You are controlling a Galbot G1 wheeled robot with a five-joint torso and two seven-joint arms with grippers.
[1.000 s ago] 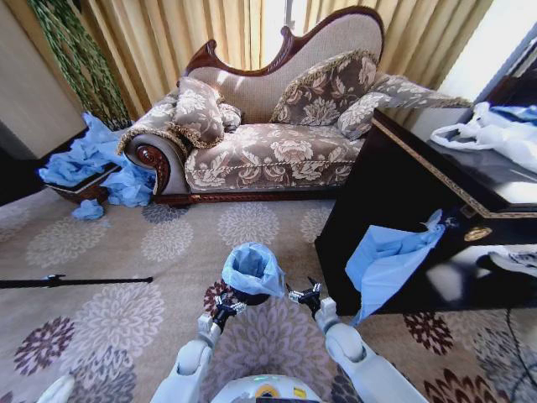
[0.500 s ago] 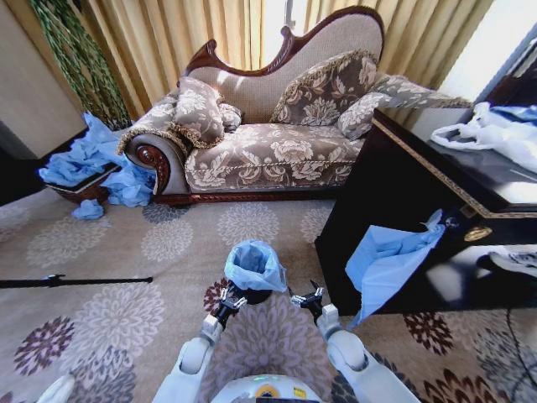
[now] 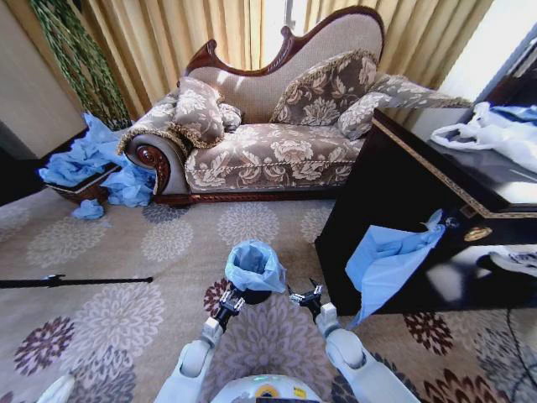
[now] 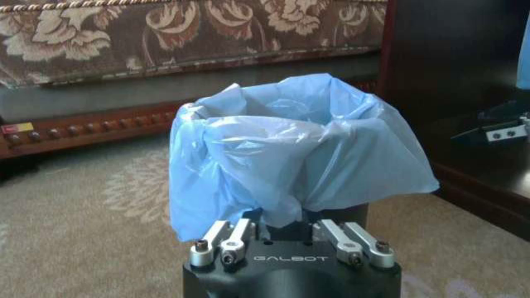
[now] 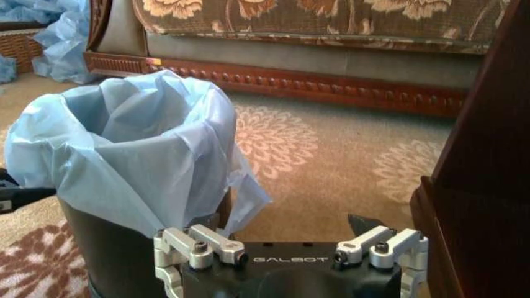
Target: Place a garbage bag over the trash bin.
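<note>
Open carpet (image 3: 126, 277) lies to the left of the trash bin (image 3: 252, 295) and between it and the sofa (image 3: 268, 151). A dark cabinet (image 3: 394, 210) walls off the right, close beside the right gripper (image 3: 305, 297). The left gripper (image 3: 230, 302) sits just beside the bin's upper part, under the garbage bag (image 3: 253, 266) overhang.
</note>
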